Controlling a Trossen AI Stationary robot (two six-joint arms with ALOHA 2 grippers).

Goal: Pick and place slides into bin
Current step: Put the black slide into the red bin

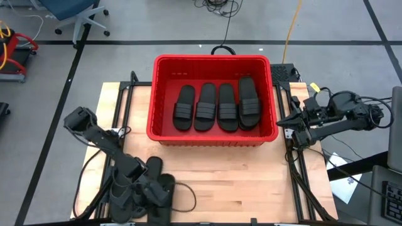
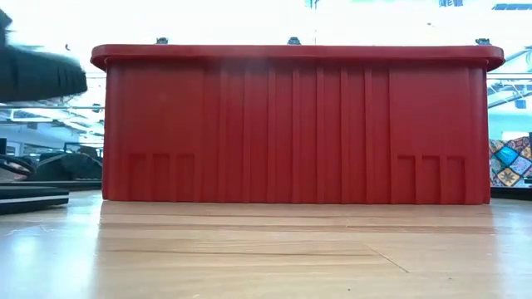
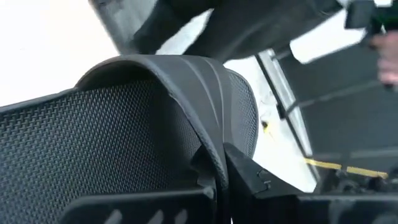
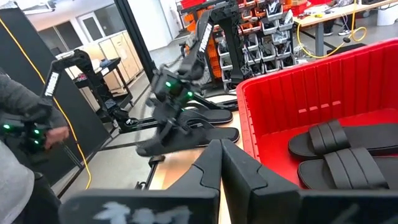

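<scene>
Wooden tabletop (image 1: 251,176) fills your overhead view, with the red bin (image 1: 212,139) sitting at its far middle and grey floor around it. Your bin holds five black slides (image 1: 217,105), four side by side and one under the right-end one, each with its long axis running from the near wall to the far wall; the top one at the right end (image 1: 249,103) sits a little farther back than the rest. From table height you see only the bin's ribbed near wall (image 2: 291,133), so everything inside is hidden there. Your left gripper (image 1: 146,182) is down at the near left corner of the table, among a few loose slides (image 1: 164,188); the arm covers part of them, so you cannot count them for sure, but those lying in clear view run from near to far. In the left wrist view a ribbed strap and textured footbed (image 3: 112,130) fill the frame right against the fingers (image 3: 249,177), so the claw is probably closed on that slide; the fingertips show at the strap's edge. Your right gripper (image 1: 290,121) waits just outside the bin's right wall, its fingers (image 4: 214,165) pressed together on nothing. A person's grey sleeve (image 4: 15,99) shows at the edge of the right wrist view.
</scene>
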